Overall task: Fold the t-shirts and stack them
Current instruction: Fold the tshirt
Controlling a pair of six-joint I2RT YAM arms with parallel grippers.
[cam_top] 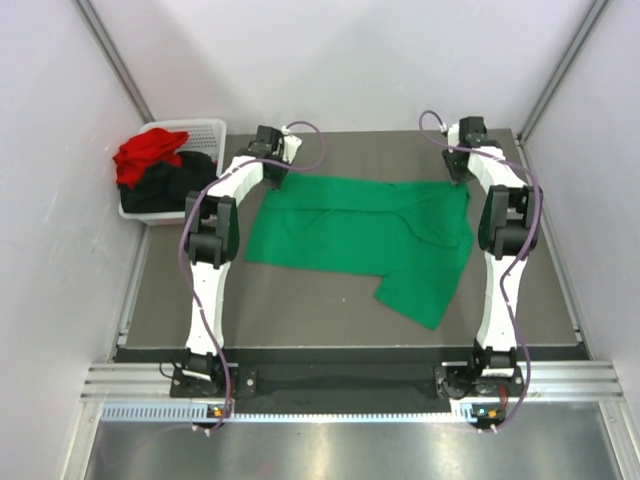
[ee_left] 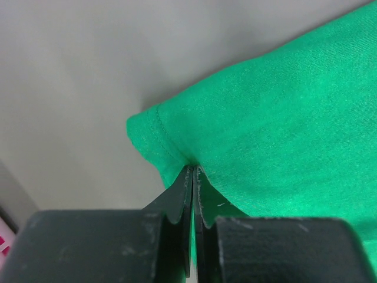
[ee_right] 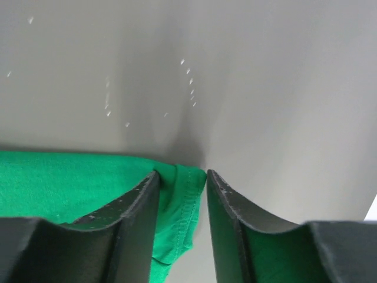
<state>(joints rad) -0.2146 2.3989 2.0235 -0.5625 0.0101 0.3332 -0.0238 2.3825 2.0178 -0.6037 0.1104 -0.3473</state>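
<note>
T-shirt [ee_left: 283, 118] hem corner in left end effector [ee_left: 193, 171]

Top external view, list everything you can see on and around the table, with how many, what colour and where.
green t-shirt: one, bright green, spread on the middle of the table, a flap trailing toward the near right
red t-shirt: one, red, bunched on top in the basket
black t-shirt: one, black, in the basket under the red one
white basket: one, white, far left corner
table: one, dark grey top
left arm: one, white and black, jaws shut on the shirt's far left corner
right arm: one, white and black, jaws open around the shirt's far right corner
</note>
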